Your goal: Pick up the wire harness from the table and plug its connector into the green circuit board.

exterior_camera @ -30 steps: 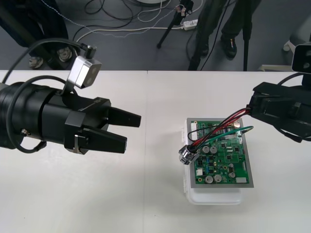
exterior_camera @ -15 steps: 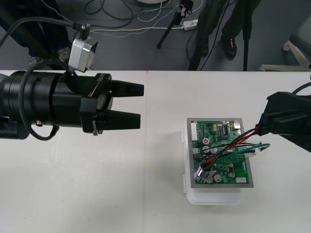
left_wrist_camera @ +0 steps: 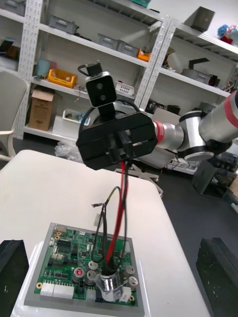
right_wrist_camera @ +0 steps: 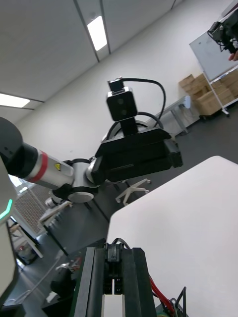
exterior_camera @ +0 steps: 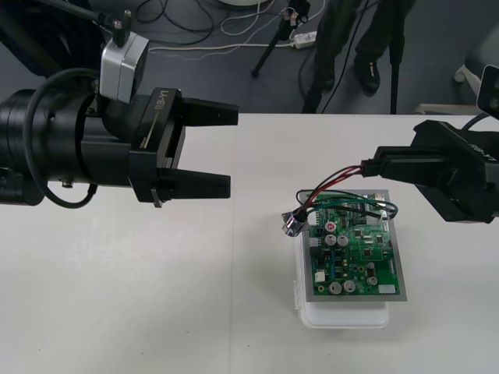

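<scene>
The green circuit board (exterior_camera: 355, 249) on its white base (exterior_camera: 343, 315) sits at the surface's (exterior_camera: 234, 312) five o'clock. The wire harness (exterior_camera: 331, 185) hangs socket-down beside the board's ten o'clock corner, plug end clenched in the right tool (exterior_camera: 366, 167) at one o'clock. The left tool (exterior_camera: 232, 149), released, hovers at nine o'clock.

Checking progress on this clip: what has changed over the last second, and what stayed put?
The right gripper, shut on the harness throughout, drew back to the right, then came in toward the green circuit board. The socket now hangs by the board's left edge. The left gripper moved toward the far edge and stayed open. The board stayed put.
</scene>
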You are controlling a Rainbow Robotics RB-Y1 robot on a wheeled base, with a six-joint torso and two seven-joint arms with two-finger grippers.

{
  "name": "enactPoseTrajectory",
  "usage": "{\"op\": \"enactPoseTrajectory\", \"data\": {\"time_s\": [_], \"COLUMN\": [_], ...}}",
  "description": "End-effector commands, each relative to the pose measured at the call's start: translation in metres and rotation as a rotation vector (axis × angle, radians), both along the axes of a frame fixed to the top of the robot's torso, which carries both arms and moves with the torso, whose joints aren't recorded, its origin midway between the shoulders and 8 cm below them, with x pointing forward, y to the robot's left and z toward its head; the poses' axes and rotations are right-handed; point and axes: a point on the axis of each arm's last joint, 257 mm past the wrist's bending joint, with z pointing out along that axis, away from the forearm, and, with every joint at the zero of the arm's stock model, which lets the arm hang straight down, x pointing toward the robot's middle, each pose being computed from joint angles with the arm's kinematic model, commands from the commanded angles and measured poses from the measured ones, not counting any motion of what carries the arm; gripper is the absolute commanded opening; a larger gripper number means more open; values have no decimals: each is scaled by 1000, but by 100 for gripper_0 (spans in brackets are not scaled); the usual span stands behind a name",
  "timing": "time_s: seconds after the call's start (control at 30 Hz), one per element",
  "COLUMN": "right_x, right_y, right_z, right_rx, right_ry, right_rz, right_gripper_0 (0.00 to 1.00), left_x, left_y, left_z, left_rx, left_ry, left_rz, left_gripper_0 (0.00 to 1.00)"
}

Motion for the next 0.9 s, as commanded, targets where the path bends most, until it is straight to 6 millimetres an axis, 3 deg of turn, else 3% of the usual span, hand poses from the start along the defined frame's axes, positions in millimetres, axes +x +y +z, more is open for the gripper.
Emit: {"op": "enactPoseTrajectory", "data": {"time_s": [0.03, 0.27, 0.73, 0.9], "right_x": [2, 2, 1, 1], "right_y": [4, 17, 26, 31], "right_z": [9, 19, 28, 29], "right_rx": [-43, 29, 109, 126], "right_ry": [-112, -153, -360, -401], "right_rz": [-61, -77, -147, -161], "right_gripper_0": [0, 0, 0, 0], "left_x": [-13, -21, -15, -6], "left_y": [-23, -30, -37, -45], "left_z": [23, 9, 8, 7], "left_rx": [-85, -85, -121, -82], "left_ry": [-57, -6, 57, -15], "left_rz": [-40, -93, -103, -84], "left_gripper_0": [100, 100, 100, 100]}}
